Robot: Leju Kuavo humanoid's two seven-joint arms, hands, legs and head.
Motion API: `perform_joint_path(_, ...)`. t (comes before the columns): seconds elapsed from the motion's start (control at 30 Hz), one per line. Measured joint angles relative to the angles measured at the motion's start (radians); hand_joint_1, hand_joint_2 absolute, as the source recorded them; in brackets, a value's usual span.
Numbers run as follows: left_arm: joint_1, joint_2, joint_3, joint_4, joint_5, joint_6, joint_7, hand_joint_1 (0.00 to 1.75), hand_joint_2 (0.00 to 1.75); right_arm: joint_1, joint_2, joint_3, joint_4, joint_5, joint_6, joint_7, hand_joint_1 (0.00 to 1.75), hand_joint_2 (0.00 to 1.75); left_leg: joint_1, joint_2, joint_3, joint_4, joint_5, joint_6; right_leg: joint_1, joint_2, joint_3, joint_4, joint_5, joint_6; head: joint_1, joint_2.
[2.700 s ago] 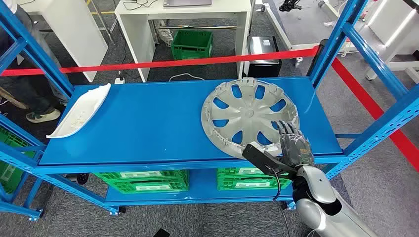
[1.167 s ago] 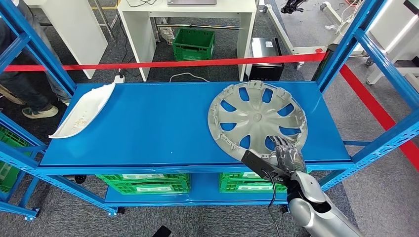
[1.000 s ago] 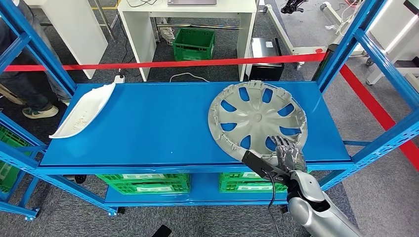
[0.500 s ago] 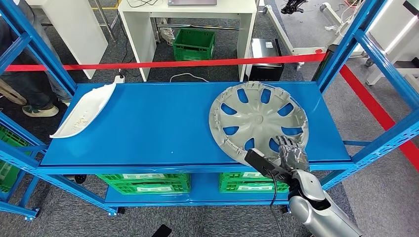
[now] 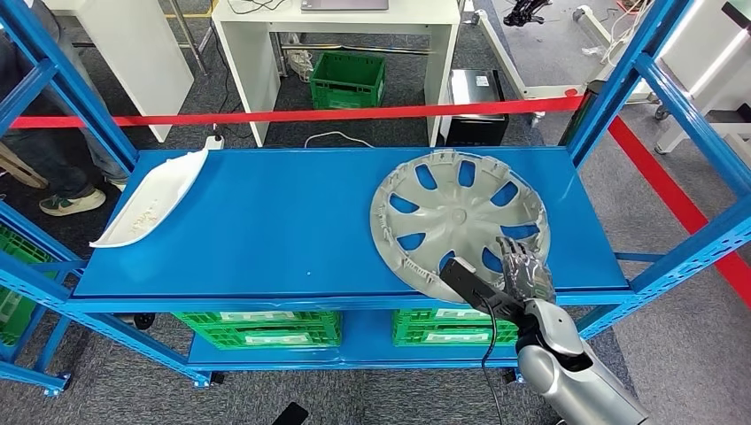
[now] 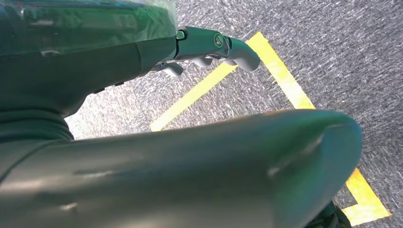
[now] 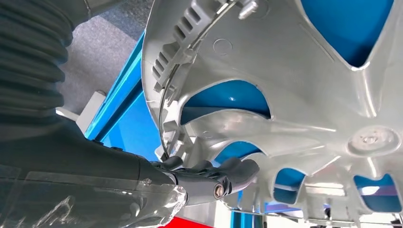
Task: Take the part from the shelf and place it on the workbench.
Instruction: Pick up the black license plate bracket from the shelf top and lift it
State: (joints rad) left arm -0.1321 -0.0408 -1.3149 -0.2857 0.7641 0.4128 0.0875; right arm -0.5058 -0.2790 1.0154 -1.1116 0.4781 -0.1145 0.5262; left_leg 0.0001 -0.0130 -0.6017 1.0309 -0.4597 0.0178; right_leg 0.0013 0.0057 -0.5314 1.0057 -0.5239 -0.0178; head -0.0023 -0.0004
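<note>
Looking down from the head camera, I see the round silver-grey plastic wheel cover (image 5: 459,221) lying inside-up on the right half of the blue metal shelf deck (image 5: 266,226), its near rim reaching the deck's front edge, where my right hand (image 5: 524,270) lies on it with its dark fingers (image 5: 516,254) extended over the rim. The right wrist camera adds the close detail: the fingers (image 7: 223,172) sit side by side against the cover's ribbed inner rim (image 7: 173,61) by a spoke opening, though I cannot tell whether they actually clamp it. The left wrist camera gives me my left hand (image 6: 209,47) hanging over grey carpet with yellow floor tape (image 6: 280,76), fingers loosely curled around nothing. A long white plastic trim piece (image 5: 146,199) rests at the deck's far left corner. Red barrier tape (image 5: 292,115) crosses behind the shelf, with a white desk (image 5: 336,27) and a green crate (image 5: 345,80) beyond it.
</note>
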Motion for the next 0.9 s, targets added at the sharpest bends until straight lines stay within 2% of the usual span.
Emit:
perform_joint_path(0.03, 0.0, 0.0, 0.0, 0.0, 0.0, 0.0, 0.0, 0.0, 0.0, 0.0, 0.001, -0.002, 0.0, -0.001, -0.001, 0.0, 0.0, 1.75, 0.0, 0.0, 0.0, 0.0, 0.0, 0.0, 0.0, 0.0, 0.0, 0.0, 0.0, 0.0, 0.0, 0.0)
perform_joint_path(0.17, 0.0, 0.0, 0.0, 0.0, -0.001, 0.0, 0.0, 0.0, 0.0, 0.0, 0.003, -0.007, 0.004, -0.005, -0.002, 0.0, 1.75, 1.75, 0.0, 0.0, 0.001, 0.0, 0.0, 0.0, 0.0, 0.0, 0.001, 0.0, 0.0, 0.0, 0.0, 0.0)
perform_joint_path(0.9, -0.001, 0.0, 0.0, 0.0, -0.003, 0.003, -0.001, 0.0, 0.0, 0.007, 0.004, -0.016, 0.015, -0.013, -0.005, -0.003, 1.75, 1.75, 0.0, 0.0, 0.002, 0.0, 0.0, 0.0, 0.0, -0.001, 0.002, 0.0, 0.0, 0.0, 0.0, 0.0)
